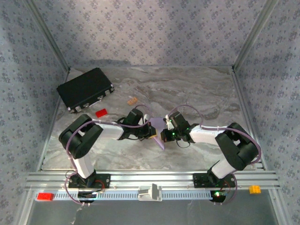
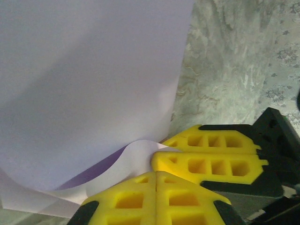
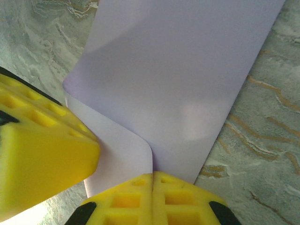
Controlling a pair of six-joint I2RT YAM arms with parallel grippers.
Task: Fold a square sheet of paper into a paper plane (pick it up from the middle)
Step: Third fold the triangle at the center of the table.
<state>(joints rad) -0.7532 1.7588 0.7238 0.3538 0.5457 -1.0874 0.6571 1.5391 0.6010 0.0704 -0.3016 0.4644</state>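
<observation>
Sheet [image 1: 161, 140]: held upright at frame centre, curled, without sharp creases.
Left gripper [image 2: 156, 180]: clamped on its bottom edge.
Right gripper [image 3: 152, 183]: clamped on the sheet just beside.
Progress: picked up; folding seemingly barely begun.

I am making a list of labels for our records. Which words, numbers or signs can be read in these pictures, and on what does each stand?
No text can be read.
The lilac paper is plain and unmarked.
The black case shows no legible label; any marking on it is too small to tell.
</observation>
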